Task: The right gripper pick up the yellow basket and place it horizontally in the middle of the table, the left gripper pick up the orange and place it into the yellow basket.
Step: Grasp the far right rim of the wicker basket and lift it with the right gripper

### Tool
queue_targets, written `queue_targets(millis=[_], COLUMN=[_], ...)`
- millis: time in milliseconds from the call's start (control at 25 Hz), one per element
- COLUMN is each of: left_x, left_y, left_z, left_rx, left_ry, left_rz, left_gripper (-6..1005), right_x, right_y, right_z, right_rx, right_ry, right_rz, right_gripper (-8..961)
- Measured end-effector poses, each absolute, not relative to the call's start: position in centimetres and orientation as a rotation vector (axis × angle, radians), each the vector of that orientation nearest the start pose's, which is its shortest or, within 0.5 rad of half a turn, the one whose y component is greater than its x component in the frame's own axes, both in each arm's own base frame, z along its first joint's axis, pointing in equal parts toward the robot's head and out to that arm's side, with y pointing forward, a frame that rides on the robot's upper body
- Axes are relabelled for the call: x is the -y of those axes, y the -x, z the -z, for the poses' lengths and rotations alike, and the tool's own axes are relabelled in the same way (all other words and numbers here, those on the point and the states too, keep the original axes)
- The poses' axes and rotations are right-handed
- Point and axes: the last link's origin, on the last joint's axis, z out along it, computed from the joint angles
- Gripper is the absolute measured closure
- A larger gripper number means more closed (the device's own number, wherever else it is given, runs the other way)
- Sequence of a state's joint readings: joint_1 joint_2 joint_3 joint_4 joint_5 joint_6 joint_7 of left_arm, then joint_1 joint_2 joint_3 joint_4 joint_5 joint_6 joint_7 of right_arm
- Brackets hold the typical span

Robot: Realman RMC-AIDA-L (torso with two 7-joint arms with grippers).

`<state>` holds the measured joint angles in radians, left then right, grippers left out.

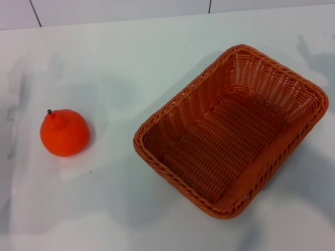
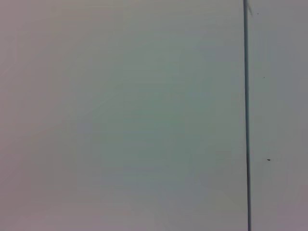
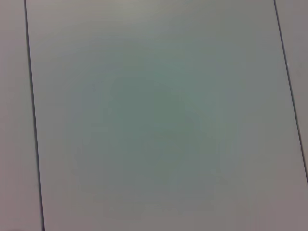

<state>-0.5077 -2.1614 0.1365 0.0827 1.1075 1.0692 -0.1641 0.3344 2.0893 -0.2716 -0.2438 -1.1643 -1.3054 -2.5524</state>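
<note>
The basket (image 1: pixel 230 130), an orange-brown woven wicker one with a braided rim, sits empty on the white table at the right, turned at a slant. The orange (image 1: pixel 64 133), round with a raised knob and a dark stem, rests on the table at the left, well apart from the basket. Neither the left gripper nor the right gripper shows in any view. Both wrist views show only a plain pale surface with thin dark seams.
The white table (image 1: pixel 131 68) carries soft shadows around the fruit and the basket. A tiled wall with dark seams (image 1: pixel 34 12) runs along the table's far edge.
</note>
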Motion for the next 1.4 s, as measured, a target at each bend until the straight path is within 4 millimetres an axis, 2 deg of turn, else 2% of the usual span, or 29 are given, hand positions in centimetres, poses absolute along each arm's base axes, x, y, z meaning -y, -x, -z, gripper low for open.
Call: queue_targets(millis=[640,920,1200,1400], left_x=[-33.8,-33.9,-34.0,-34.0], left_y=[35.6,35.7,35.8,35.9], left_z=[0.1,0.3,0.5,0.5], left_rx=[0.643,0.654,0.666,0.664], left_ry=[1.444,1.447,1.462,1.462], left_rz=[0.541,0.531,0.515,0.514], left_gripper=[99,98,98,98], right_x=[-29.8,-32.3,-35.4,-36.7], right_y=[-37.8,-36.1,-33.4,-31.9], right_z=[-6.6,-8.9,-11.6,-12.9], right_rx=[1.605,1.618,1.721,1.819], right_ry=[0.708,0.843,1.103,1.295], right_rz=[1.613,1.32,1.011,0.853], right_gripper=[32,32,32,33])
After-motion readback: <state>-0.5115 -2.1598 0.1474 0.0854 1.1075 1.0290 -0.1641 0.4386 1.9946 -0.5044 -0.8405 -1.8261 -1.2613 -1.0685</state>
